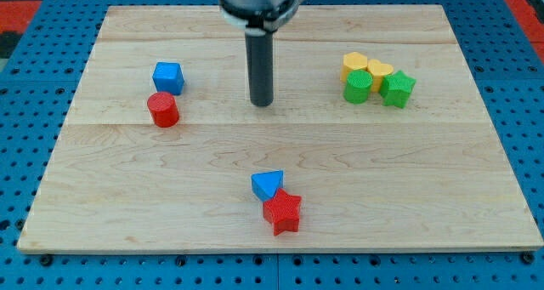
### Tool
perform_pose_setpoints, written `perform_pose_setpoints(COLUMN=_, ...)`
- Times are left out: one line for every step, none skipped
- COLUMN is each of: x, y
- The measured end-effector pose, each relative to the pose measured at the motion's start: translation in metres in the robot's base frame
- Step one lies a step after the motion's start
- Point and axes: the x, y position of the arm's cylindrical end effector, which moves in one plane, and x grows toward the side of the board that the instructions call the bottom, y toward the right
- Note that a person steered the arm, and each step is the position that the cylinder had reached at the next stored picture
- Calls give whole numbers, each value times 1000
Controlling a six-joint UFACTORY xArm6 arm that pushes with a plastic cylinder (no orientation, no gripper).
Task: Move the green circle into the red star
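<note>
The green circle (358, 88) sits at the view's right in a tight cluster, touching a green star (397, 88) on its right and two yellow blocks behind it. The red star (282, 212) lies near the view's bottom centre, touching a blue triangle (268, 185) just above it. My tip (262, 102) is on the board at centre top, well left of the green circle and well above the red star, touching no block.
A yellow hexagon-like block (355, 64) and a yellow heart-like block (380, 71) back the green pair. A blue cube (167, 76) and a red cylinder (162, 110) stand at the view's left. The wooden board (102, 196) lies on blue pegboard.
</note>
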Motion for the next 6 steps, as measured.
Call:
perform_pose_setpoints(x=-60, y=13)
perform_pose_setpoints(x=-91, y=72)
perform_pose_setpoints(x=-91, y=130)
perform_pose_setpoints(x=-58, y=138)
perform_pose_setpoints(x=-32, y=123)
perform_pose_setpoints(x=7, y=124)
